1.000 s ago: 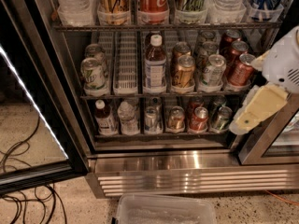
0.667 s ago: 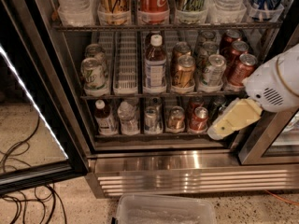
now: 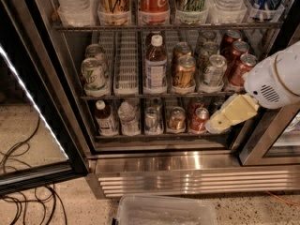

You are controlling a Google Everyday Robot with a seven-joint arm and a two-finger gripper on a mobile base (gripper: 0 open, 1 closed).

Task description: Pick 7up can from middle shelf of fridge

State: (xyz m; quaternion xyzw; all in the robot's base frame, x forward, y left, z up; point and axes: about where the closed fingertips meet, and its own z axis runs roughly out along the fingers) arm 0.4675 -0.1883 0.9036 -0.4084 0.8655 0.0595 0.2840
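The fridge (image 3: pixel 187 165) stands open, its black-framed glass door (image 3: pixel 33 102) swung out to the left. On the middle shelf (image 3: pixel 126 86), silvery-white cans with green markings stand in the far-left lane; the front one looks like the 7up can (image 3: pixel 93 74). A similar silvery-green can (image 3: pixel 214 71) stands in a right-hand lane. My gripper (image 3: pixel 220 121), cream-coloured on a white arm (image 3: pixel 276 81), hangs at the fridge's right side, in front of the bottom tier's right end. It is below the middle shelf and far right of the left-lane can. It holds nothing that I can see.
The middle shelf also holds a bottle (image 3: pixel 155 64), gold-brown cans (image 3: pixel 183 71) and red cans (image 3: pixel 241 69). Tall cans and bottles fill the top tier (image 3: pixel 154 3). A clear plastic bin (image 3: pixel 166 212) sits on the floor in front. Black cables (image 3: pixel 23 191) lie at the left.
My gripper and arm have moved down and to the left, staying at the bottom tier's right end. The cans have not moved.
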